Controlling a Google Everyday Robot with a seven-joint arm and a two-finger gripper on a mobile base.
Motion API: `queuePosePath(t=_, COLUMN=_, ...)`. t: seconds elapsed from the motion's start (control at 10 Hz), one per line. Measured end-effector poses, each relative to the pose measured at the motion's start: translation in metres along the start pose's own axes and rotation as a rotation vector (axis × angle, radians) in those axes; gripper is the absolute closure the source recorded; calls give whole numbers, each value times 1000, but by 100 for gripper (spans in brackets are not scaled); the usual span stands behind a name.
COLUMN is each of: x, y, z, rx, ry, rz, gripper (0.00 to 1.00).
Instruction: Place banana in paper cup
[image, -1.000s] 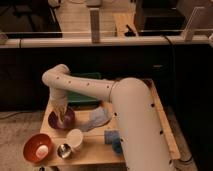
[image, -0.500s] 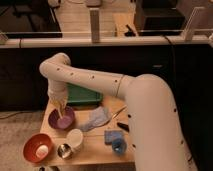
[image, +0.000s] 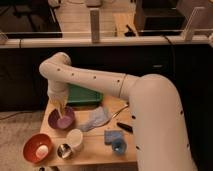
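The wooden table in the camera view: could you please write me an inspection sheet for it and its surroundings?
Surface: light wooden table, crowded.
Job's things: plain white paper cup upright near the front edge; banana not made out.
Clutter: small shiny metal cup beside the paper cup; purple bowl; orange bowl holding a white egg-like ball; green tray; crumpled blue cloth; blue cup.
Hand: the hand is shut, low over the purple bowl.
Cables: a thin one on the floor left of the table.
Surroundings: white rail behind the table.
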Motion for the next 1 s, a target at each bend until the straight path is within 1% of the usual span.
queuePosePath(t=1.0, x=0, y=-2, z=2, rx=1, ry=-3, rz=-2, gripper=100)
